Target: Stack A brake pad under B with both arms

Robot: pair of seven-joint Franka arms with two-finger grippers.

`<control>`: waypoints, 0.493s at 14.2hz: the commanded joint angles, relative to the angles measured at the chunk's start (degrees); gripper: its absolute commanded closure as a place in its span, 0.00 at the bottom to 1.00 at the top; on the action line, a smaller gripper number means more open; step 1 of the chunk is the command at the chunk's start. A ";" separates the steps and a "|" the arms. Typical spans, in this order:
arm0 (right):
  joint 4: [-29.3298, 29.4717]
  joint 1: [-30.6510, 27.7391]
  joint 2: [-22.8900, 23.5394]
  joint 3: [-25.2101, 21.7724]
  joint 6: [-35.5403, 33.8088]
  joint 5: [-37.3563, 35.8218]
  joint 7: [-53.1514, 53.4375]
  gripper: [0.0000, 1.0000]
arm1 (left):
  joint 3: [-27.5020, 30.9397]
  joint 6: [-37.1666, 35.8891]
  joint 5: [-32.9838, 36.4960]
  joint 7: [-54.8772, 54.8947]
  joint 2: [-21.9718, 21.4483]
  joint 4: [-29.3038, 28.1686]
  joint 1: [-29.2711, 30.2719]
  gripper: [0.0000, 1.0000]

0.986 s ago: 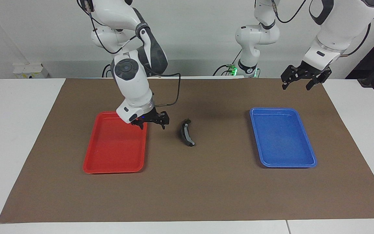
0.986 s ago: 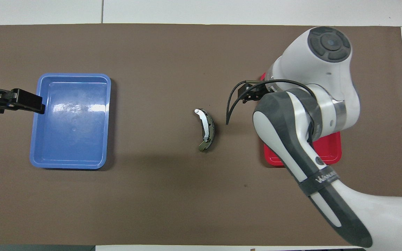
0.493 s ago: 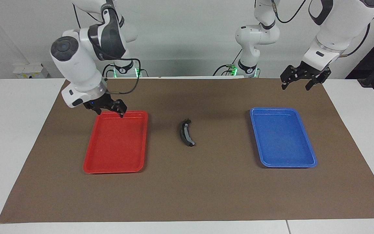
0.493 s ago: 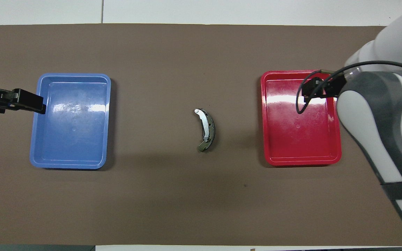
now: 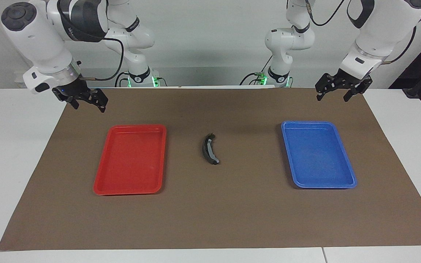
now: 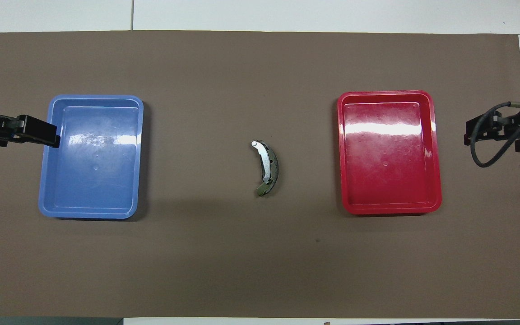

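The long black crescent pad B (image 5: 209, 149) lies on the brown mat between the two trays; in the overhead view (image 6: 265, 167) it shows a pale grey face and small lugs. A dark grey strip (image 6: 275, 163) lies along its outer curve; I cannot tell whether this is the short pad A. My right gripper (image 5: 90, 107) is open and empty, up over the mat's edge at the right arm's end. My left gripper (image 5: 333, 98) is open and empty, waiting over the mat's edge at the left arm's end.
An empty red tray (image 5: 102, 179) lies toward the right arm's end, and an empty blue tray (image 5: 347, 171) toward the left arm's end. The brown mat (image 5: 210, 219) covers most of the white table.
My right arm has swung away from beside the pad, across the red tray, and up to the mat's edge by its base. The pad and the left arm have not moved.
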 commanded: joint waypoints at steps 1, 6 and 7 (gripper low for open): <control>-1.35 -1.33 -1.24 0.66 0.22 -0.91 -3.42 0.00 | -0.18 0.61 -0.76 -0.29 -0.51 -0.95 0.21 0.00; -4.60 -1.69 -3.53 0.32 0.49 -0.82 -3.85 0.00 | -0.18 0.61 -0.76 -0.29 -0.51 -0.95 0.21 0.00; -4.60 -1.77 -3.53 0.31 0.49 -0.82 -3.94 0.00 | -0.18 0.61 -0.76 -0.29 -0.51 -0.95 0.21 0.00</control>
